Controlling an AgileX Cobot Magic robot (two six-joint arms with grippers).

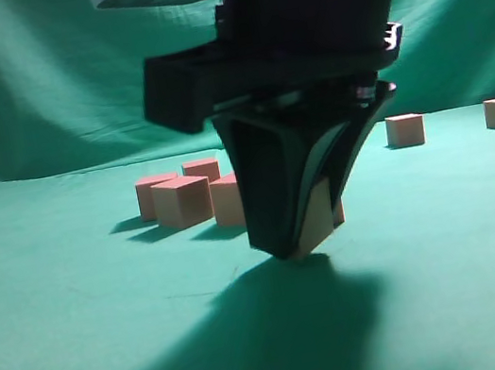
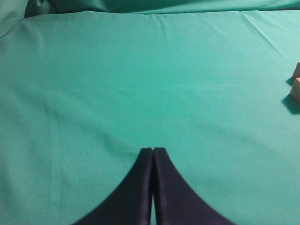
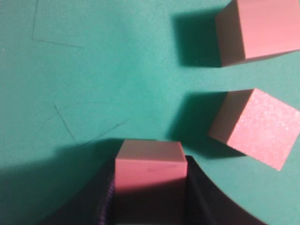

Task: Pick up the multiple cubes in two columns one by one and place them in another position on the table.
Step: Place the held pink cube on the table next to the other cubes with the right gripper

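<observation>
Right gripper (image 1: 298, 243), clamped on 1 pink cube (image 3: 150, 165), is shown low over the green tablecloth (image 1: 78, 311), the held cube gripped between the 2 dark fingers (image 1: 263, 192) and tilted (whether its lower corner touches the cloth cannot be told). Beyond and to the left of this gripper a cluster of cubes (image 1: 181, 199) is seen resting on the cloth; 2 of them (image 3: 255, 126) are recorded just ahead of the held cube in the right wrist view, apart from it. Farther off, to the right, 2 separate cubes (image 1: 405, 129) are set well apart. Left gripper (image 2: 153, 152) is pictured pressed closed and empty above bare cloth, with 2 cube corners (image 2: 296, 89) at the far right edge.
</observation>
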